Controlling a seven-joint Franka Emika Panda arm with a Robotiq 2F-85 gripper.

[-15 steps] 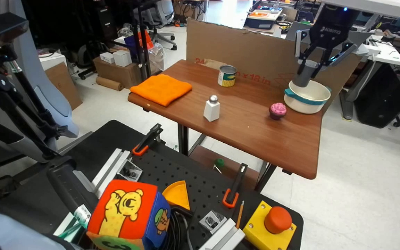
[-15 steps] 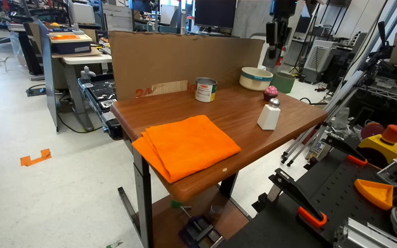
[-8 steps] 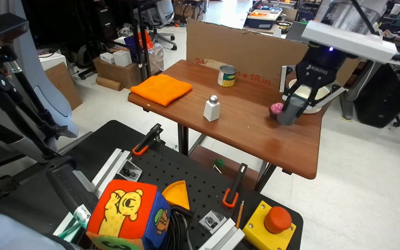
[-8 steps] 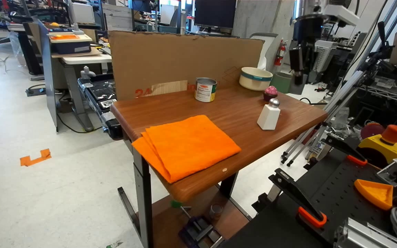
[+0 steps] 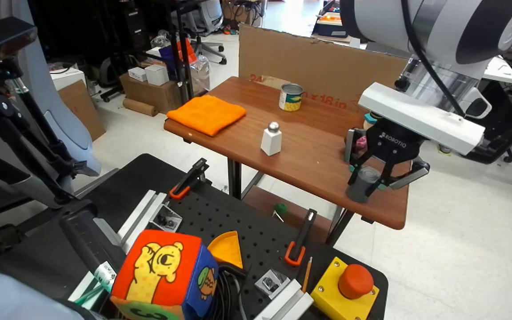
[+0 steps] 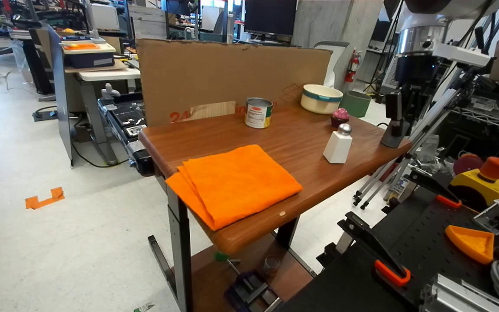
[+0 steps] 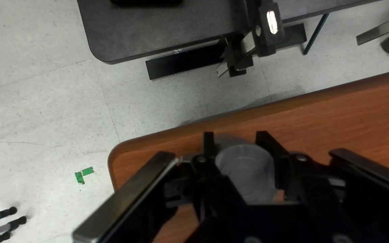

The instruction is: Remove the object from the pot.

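Observation:
The object, a dark grey cylinder, is between the fingers of my gripper, which is shut on it. It is low over the wooden table's near right corner; I cannot tell whether its base touches the table. It also shows in an exterior view below the gripper. In the wrist view the cylinder sits between both fingertips of the gripper. The pot, cream with a teal band, stands at the table's far corner with nothing seen above its rim. In an exterior view the arm hides most of it.
A pink cupcake stands near the pot. A white shaker bottle, a tin and an orange cloth are on the table. A cardboard sheet stands along the far edge. A black cart lies across a gap.
My gripper has carried the grey cylinder from above the pot, past the cupcake, to the table's near right corner and lowered it. The pot and other things have not moved.

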